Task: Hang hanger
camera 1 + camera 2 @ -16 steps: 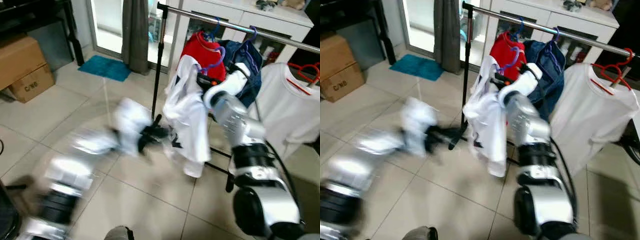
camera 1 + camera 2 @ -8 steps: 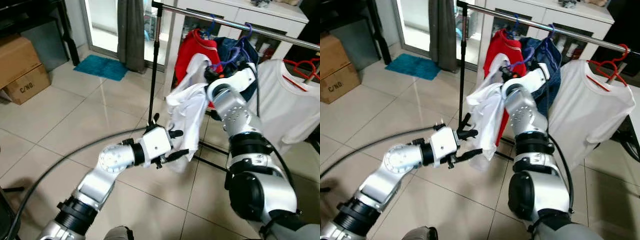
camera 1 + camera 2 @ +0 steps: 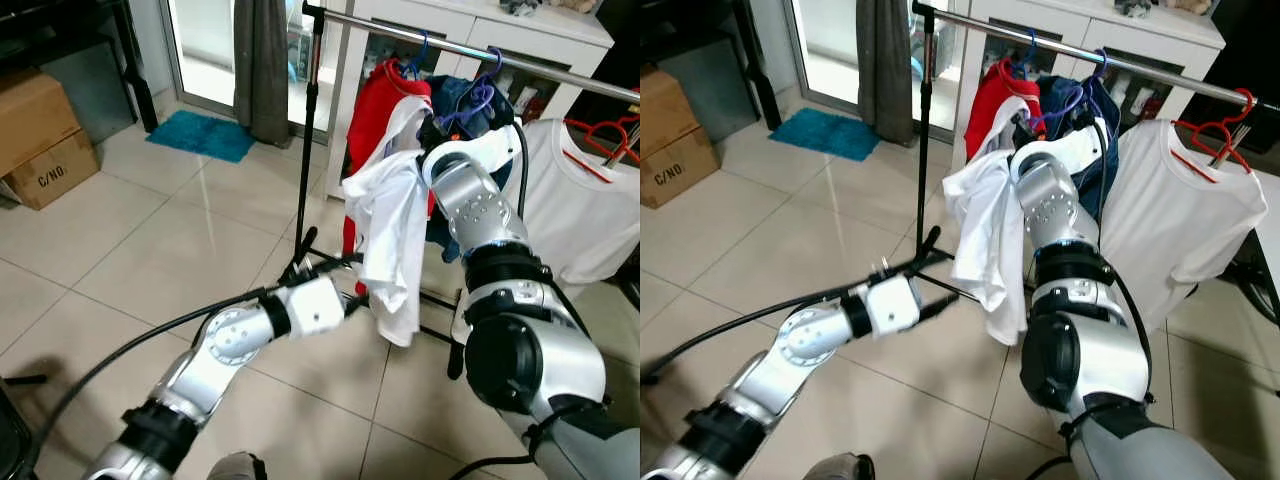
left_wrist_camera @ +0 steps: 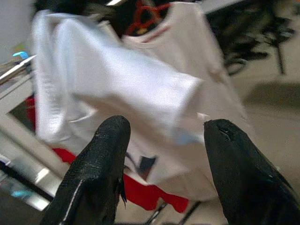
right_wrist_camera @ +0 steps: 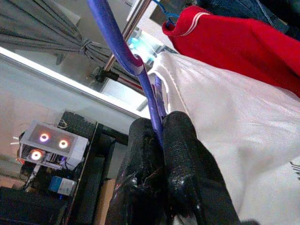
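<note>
Right claw [image 5: 157, 136] clamping upright purple hanger [image 5: 123, 49]

Arms: my left arm [image 3: 225, 345] and right arm [image 3: 490, 230] are silver, with black joint rings.
Cable: black, along my left arm.
Fingers [image 4: 98, 176]: long, black, matte.

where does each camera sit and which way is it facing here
Left and right eye views: on the head, looking forward and down at the clothes rail; both silver arms show.
Left wrist view: along the open left gripper toward the white shirt.
Right wrist view: along the right gripper, pinching the purple hanger.
Shared: white shirt, red garment.
</note>
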Available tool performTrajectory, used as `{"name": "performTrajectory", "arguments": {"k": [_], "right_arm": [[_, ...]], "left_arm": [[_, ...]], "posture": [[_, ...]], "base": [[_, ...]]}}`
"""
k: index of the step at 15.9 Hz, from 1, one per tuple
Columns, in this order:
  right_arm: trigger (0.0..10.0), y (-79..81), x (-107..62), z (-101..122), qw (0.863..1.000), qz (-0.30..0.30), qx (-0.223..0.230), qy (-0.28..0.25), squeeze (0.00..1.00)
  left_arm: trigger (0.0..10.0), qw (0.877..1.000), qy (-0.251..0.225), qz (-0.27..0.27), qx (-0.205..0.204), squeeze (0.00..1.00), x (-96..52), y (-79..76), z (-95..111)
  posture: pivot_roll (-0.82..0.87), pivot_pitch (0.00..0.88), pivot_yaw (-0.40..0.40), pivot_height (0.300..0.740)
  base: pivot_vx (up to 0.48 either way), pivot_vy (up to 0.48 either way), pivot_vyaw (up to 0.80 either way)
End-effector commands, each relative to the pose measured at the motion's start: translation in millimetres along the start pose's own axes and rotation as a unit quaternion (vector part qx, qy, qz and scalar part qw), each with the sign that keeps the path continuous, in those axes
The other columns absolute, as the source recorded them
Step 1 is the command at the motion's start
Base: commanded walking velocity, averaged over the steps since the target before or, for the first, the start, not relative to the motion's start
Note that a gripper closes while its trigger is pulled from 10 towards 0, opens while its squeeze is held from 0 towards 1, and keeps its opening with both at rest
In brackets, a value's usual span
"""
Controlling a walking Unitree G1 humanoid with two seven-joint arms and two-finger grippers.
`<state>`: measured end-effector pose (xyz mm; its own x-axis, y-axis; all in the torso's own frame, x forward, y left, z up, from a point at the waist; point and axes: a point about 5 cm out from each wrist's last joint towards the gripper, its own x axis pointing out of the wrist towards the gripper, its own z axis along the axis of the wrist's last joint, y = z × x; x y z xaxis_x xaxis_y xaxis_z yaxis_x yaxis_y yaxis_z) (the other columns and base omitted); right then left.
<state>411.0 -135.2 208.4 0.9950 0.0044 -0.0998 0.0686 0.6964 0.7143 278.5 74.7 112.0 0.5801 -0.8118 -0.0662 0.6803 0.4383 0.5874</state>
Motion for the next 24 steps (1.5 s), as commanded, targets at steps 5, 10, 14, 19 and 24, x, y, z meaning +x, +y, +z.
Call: {"name": "performTrajectory", "arguments": {"k": [5,10,14,19,24], "right_arm": [[10.0,8.0,2.2,15.8,0.999,0.022,0.012,-0.022,0.00],[10.0,9.1,2.6,15.9,0.999,0.027,0.012,-0.021,0.00],[10.0,8.5,2.9,16.8,0.999,0.027,0.012,-0.021,0.00],[10.0,8.4,3.0,16.8,0.999,0.027,0.013,-0.021,0.00],[10.0,4.5,3.6,17.9,0.999,0.021,0.012,-0.022,0.00]], "left_arm": [[0.0,0.996,-0.026,0.064,-0.061,0.00,8.0,10.4,-2.1],[0.0,0.993,-0.040,0.062,-0.097,0.00,12.8,9.9,-3.1],[0.0,0.993,-0.045,0.054,-0.097,0.00,12.1,7.8,-4.3],[0.0,0.993,-0.046,0.052,-0.097,0.00,11.3,6.5,-5.0],[0.0,0.994,-0.041,0.040,-0.094,0.00,7.6,2.4,-7.4]], "posture": [[0.01,0.000,-0.117,0.740],[0.01,0.000,-0.115,0.740],[0.01,0.000,-0.116,0.740],[0.01,0.000,-0.119,0.740],[0.01,0.000,-0.118,0.740]], "base": [[0.000,0.000,0.00],[0.000,0.000,0.00],[0.000,0.000,0.00],[0.000,0.000,0.00],[0.000,0.000,0.00]]}}
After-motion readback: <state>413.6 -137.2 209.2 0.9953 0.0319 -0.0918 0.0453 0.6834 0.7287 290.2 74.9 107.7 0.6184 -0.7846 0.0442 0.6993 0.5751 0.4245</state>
